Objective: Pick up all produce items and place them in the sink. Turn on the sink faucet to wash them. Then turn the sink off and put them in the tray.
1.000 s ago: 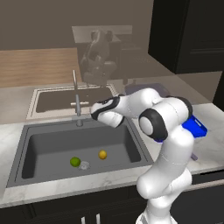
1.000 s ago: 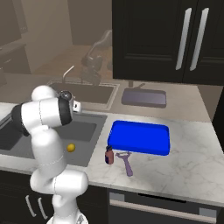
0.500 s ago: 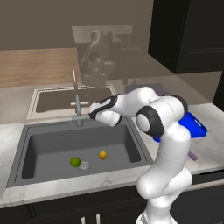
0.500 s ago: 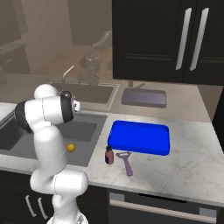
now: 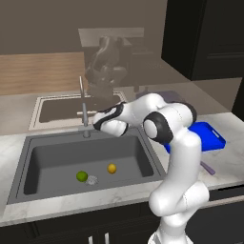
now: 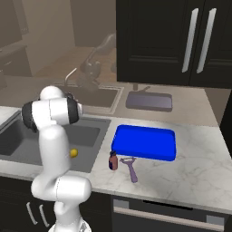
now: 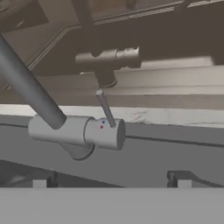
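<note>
1. Pale marble counter [image 5: 119, 198], dark sink [image 5: 52, 157] at lower left.
2. Already in basin: lime [image 5: 82, 176], lemon [image 5: 111, 168], near drain.
3. Gripper [image 5: 96, 123] spread wide, empty, beside faucet [image 5: 84, 107]; lever [image 7: 105, 107] untouched, no water seen.
4. Left: washing, shutting off, loading blue tray [image 6: 144, 142] at centre right.

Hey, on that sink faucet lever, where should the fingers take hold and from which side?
Grip the thin lever that sticks up from the round end of the faucet body, near its free tip. Come straight on, as the open gripper already faces it, one finger on each side. The rod is slim, so it probably needs a narrow pinch.
</note>
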